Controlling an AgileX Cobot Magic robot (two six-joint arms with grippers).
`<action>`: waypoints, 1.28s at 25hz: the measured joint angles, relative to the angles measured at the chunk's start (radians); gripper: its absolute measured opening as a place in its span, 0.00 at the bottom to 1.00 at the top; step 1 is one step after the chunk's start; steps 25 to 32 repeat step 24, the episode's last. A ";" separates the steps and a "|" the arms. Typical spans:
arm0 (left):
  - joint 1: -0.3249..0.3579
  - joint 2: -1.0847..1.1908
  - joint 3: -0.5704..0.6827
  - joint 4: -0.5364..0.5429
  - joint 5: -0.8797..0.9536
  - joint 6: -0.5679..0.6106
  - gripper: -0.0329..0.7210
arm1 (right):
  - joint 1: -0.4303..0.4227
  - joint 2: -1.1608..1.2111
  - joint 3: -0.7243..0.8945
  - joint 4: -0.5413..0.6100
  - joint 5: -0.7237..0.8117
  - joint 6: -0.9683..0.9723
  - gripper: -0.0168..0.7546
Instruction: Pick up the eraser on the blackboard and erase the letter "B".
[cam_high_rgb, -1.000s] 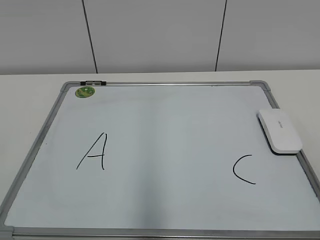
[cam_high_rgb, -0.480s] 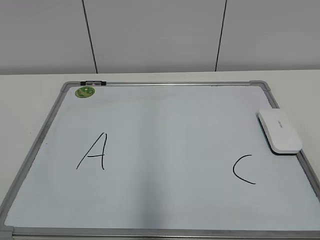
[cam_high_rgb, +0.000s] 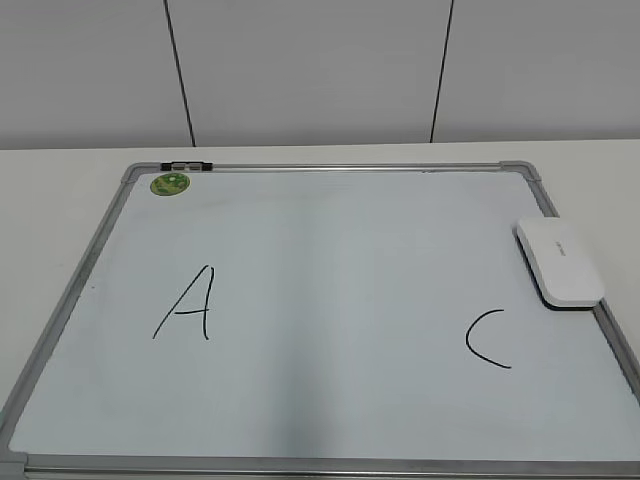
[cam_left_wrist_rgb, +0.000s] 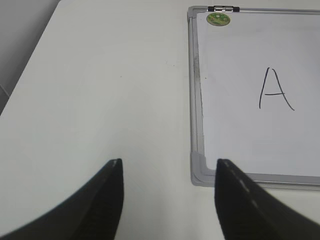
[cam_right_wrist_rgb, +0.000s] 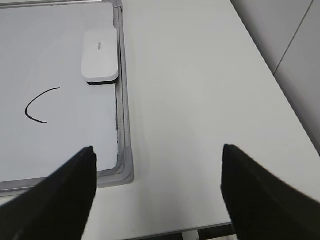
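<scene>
The blackboard (cam_high_rgb: 330, 300) is a white dry-erase board with a silver frame, flat on the table. It bears a black "A" (cam_high_rgb: 186, 304) at the left and a "C" (cam_high_rgb: 487, 340) at the right. No letter "B" shows on it in any view. The white eraser (cam_high_rgb: 559, 262) lies on the board's right edge, above the "C"; it also shows in the right wrist view (cam_right_wrist_rgb: 100, 54). My left gripper (cam_left_wrist_rgb: 167, 165) is open and empty over bare table, left of the board's near-left corner (cam_left_wrist_rgb: 199, 167). My right gripper (cam_right_wrist_rgb: 157, 150) is open and empty, right of the board's near-right corner (cam_right_wrist_rgb: 122, 167).
A round green magnet (cam_high_rgb: 170, 184) sits at the board's far-left corner, next to a small black and silver clip (cam_high_rgb: 187, 165) on the frame. A white table (cam_right_wrist_rgb: 200, 100) lies around the board; its right edge (cam_right_wrist_rgb: 280, 85) drops off. A grey panelled wall stands behind.
</scene>
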 joint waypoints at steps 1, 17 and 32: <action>0.000 0.000 0.000 0.000 0.000 0.000 0.62 | 0.000 0.000 0.000 0.000 0.000 0.000 0.77; 0.000 0.000 0.000 0.000 0.002 0.000 0.62 | 0.000 -0.002 0.000 0.000 0.000 0.000 0.77; 0.000 0.000 0.000 0.000 0.002 0.000 0.62 | 0.000 -0.002 0.000 0.000 0.000 0.000 0.77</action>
